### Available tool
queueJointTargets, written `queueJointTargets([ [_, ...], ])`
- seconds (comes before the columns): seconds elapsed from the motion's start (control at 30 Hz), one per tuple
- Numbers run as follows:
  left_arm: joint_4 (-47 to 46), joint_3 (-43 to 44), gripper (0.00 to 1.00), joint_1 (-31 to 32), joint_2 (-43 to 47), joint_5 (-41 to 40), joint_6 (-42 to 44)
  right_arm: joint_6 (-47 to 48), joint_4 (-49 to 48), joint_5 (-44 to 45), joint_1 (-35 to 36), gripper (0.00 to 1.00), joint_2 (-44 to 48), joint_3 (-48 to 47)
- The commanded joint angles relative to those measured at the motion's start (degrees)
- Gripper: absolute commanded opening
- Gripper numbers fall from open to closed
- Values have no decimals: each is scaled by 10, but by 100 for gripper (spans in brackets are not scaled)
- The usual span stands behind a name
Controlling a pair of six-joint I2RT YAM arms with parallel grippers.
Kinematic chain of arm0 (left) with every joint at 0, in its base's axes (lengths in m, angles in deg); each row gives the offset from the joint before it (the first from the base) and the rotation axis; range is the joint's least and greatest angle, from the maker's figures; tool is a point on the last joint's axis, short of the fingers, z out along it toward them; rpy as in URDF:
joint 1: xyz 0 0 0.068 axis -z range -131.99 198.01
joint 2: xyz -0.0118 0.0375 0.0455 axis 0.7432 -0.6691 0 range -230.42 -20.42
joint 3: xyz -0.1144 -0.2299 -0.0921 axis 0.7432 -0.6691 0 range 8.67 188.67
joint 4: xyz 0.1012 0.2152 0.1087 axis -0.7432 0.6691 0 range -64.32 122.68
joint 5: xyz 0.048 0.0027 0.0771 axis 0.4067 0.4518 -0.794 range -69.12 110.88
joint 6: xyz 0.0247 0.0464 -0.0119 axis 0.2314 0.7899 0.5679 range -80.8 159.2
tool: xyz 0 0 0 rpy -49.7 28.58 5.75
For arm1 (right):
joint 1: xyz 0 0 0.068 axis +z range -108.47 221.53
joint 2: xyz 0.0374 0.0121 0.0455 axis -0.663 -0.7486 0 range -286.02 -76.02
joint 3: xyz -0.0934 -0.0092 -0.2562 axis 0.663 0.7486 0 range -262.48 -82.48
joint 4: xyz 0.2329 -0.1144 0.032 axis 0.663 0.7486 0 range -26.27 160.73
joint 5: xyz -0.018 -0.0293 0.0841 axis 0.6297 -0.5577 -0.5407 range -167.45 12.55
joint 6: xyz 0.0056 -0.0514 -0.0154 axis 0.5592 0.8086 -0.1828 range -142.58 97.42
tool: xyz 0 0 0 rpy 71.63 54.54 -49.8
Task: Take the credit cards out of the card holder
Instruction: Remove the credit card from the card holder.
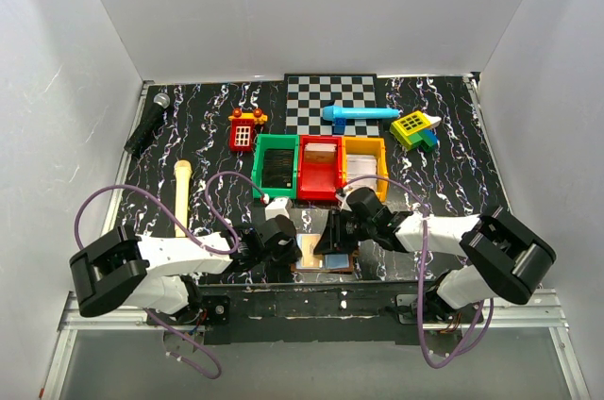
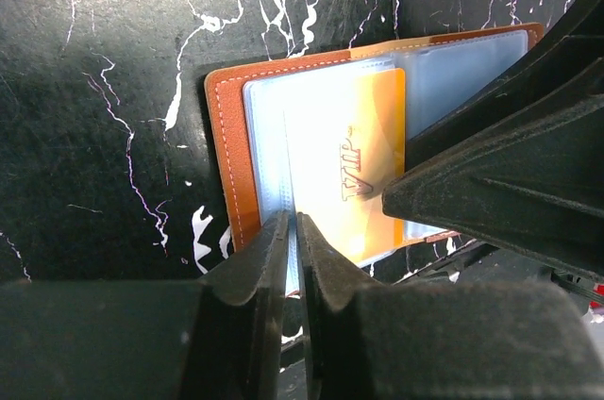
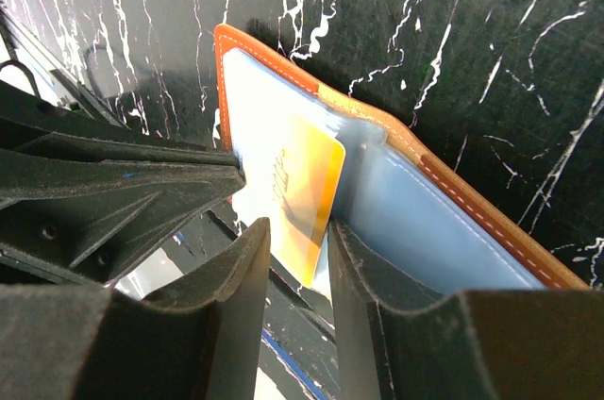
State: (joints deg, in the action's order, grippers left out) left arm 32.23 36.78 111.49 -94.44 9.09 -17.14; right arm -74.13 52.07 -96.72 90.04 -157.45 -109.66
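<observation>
Between both tools (image 1: pixel 316 235), card holder (image 2: pixel 231 126)

One legible marking: raised gold letters "VIP" on the flat orange-yellow plastic card (image 2: pixel 363 174), lying just beyond the left gripper's (image 2: pixel 293 249) fingertips. In the right wrist view the card's lettering cannot be read.
</observation>
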Motion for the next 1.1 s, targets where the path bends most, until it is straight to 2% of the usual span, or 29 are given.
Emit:
queueJointTargets([
  [0.0,59,-14,8,-2,-32,-10,2,-1,-33,-4,-5,40,15,20],
  [0.33,61,-10,0,-2,-53,-7,0,-11,-72,-13,-12,41,26,42],
  [0.6,60,-14,0,-2,-58,-4,-4,-14,-93,-17,-14,39,29,49],
  [0.83,65,-20,0,-2,-55,-10,-14,-17,-87,-15,-15,31,29,47],
  [1.07,83,-20,0,-2,-62,-21,-30,-10,-64,-11,-15,32,36,39],
])
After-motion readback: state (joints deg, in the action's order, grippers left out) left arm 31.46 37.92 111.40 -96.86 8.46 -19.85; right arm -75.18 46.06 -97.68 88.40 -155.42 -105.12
